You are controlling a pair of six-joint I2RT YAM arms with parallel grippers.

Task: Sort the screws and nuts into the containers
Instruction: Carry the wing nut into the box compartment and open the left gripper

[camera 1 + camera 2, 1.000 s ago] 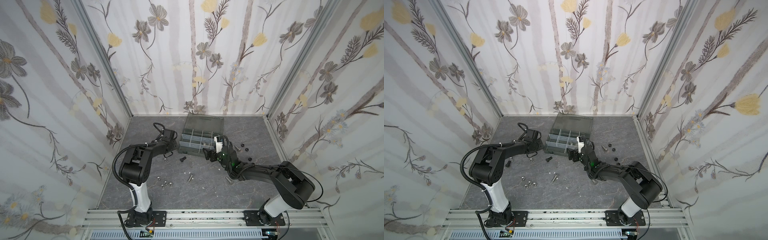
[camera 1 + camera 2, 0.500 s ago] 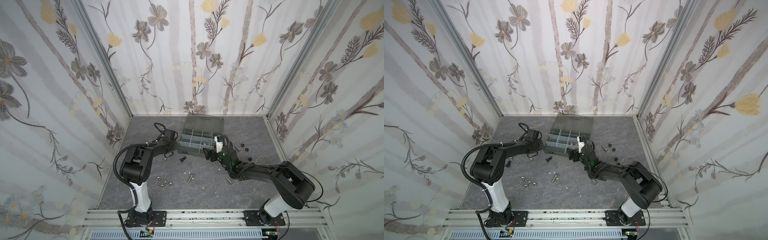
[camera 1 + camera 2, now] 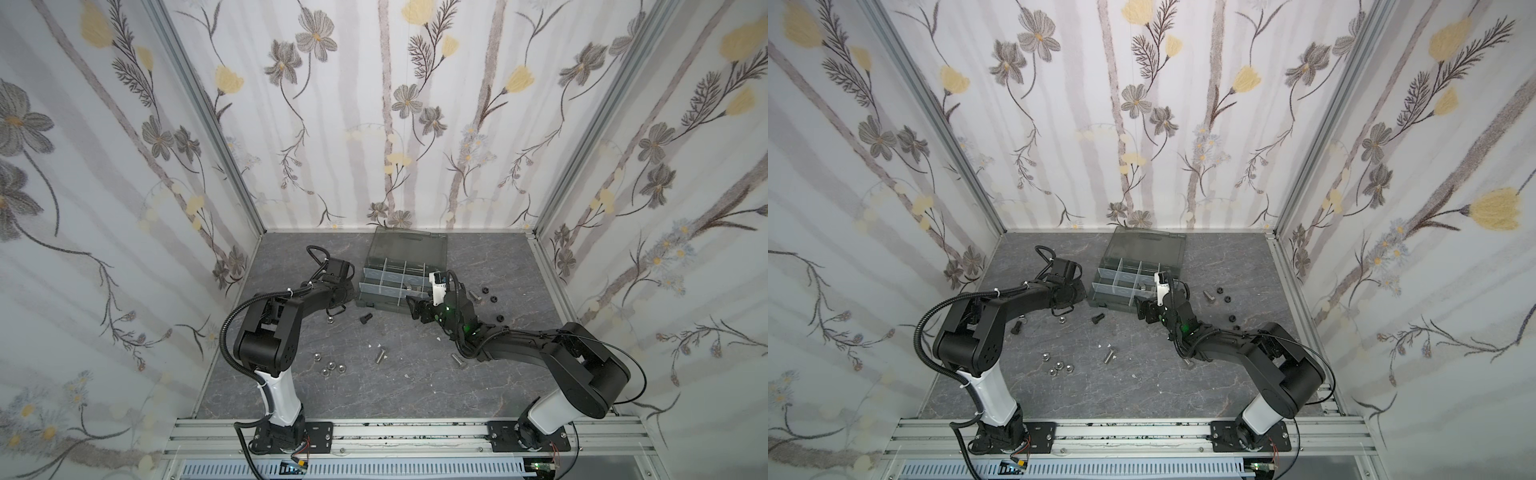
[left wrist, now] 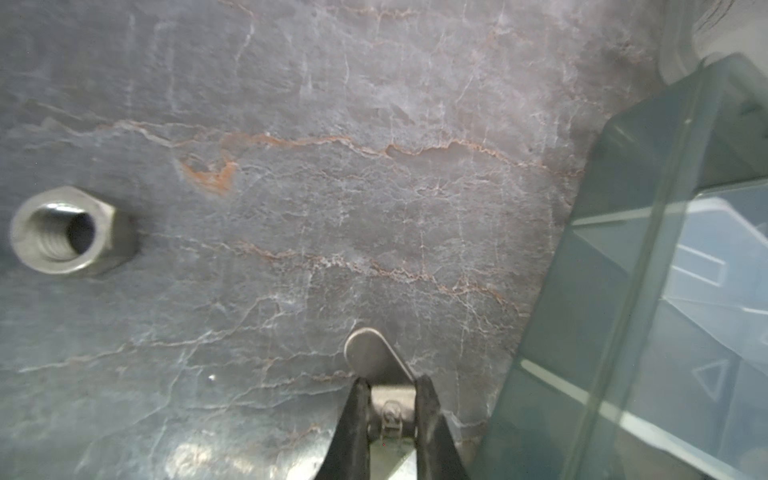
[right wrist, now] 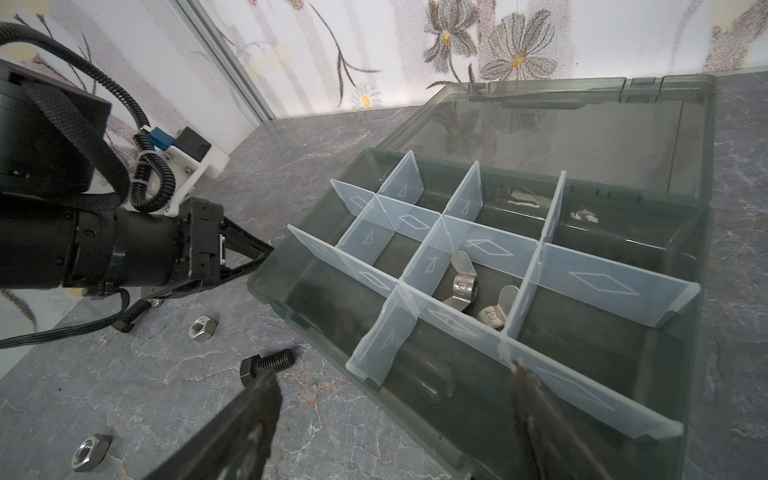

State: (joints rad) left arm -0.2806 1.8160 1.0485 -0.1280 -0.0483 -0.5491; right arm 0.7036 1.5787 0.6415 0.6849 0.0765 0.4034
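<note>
Beside the case (image 4: 623, 311), a light, hard, slippery wing nut (image 4: 368, 353) is clenched, seemingly at its hub, by the left end effector (image 4: 392, 382).

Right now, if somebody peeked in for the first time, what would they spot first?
Probably the open organizer case at the back of the grey table, with two wing nuts shining in a middle compartment. Next, the left gripper pinching a silver wing nut beside the case's left end, and the right gripper open wide at its near edge. Loose hex nuts and a black bolt dot the table in front.
</note>
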